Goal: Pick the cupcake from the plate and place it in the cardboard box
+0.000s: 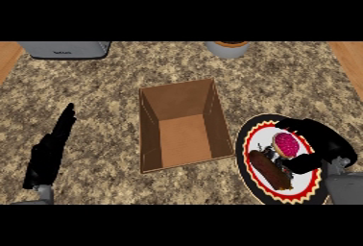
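The cupcake, with pink frosting, sits on the round plate, which has a red, yellow and black rim, at the right of the counter. My right hand curls round the cupcake from the right, fingers above it and thumb below, and the cupcake rests on the plate. A dark brown pastry lies on the plate's lower part. The open cardboard box stands in the middle, left of the plate, with nothing inside. My left hand rests open at the left, fingers straight.
A grey appliance stands at the back left. A grey pot with a brown top stands at the back centre. Wooden strips border the speckled stone counter at both sides.
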You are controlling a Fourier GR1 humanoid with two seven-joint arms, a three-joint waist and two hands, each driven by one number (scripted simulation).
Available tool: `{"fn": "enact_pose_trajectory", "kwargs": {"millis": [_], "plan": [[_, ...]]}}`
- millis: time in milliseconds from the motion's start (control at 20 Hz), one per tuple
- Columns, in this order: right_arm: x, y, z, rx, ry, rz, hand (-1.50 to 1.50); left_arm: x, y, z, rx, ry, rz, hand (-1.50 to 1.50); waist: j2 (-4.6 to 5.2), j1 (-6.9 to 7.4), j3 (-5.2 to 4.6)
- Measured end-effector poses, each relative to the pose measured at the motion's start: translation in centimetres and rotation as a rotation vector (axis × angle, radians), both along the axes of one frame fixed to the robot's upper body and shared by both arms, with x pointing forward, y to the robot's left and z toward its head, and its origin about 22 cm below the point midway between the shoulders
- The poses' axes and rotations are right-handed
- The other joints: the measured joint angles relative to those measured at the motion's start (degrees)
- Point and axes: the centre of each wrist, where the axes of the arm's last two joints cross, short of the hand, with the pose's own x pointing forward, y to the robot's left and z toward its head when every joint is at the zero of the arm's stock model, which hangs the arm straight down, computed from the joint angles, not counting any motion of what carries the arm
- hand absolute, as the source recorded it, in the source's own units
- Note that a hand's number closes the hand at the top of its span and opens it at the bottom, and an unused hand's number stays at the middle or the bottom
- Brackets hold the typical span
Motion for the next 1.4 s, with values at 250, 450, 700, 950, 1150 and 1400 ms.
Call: {"fn": "enact_pose_trajectory", "kwargs": {"millis": [250, 450, 700, 950, 1150, 1400], "plan": [[0.5, 0.2, 0.2, -0.074, -0.116, 0.006, 1.50, 0.0, -0.7, -0.3, 0.002, -0.001, -0.001, 0.00, 0.00, 0.06, 0.00], [0.9, 0.8, -0.3, -0.118, -0.200, 0.007, 1.50, 0.6, -0.3, -0.3, 0.000, -0.007, -0.001, 0.00, 0.03, 0.06, 0.00], [1.7, 0.6, 1.1, -0.136, -0.305, 0.093, 1.50, 0.7, -0.4, -0.1, 0.001, -0.006, -0.009, 0.00, 0.18, 0.61, 0.04], [4.1, 1.9, 3.7, -0.131, -0.398, 0.490, 1.50, 1.7, -1.9, 0.4, -0.006, -0.027, -0.071, 0.00, 1.37, 4.48, 0.22], [6.2, 0.8, 5.8, -0.110, -0.490, 0.717, 1.50, 2.1, -2.3, 0.7, -0.010, -0.030, -0.095, 0.00, 1.79, 5.66, 0.30], [9.6, -1.4, 7.6, -0.003, -0.569, 0.871, 1.50, 2.2, -2.5, 0.3, -0.010, -0.026, -0.095, 0.00, 1.75, 5.28, 0.23]]}}
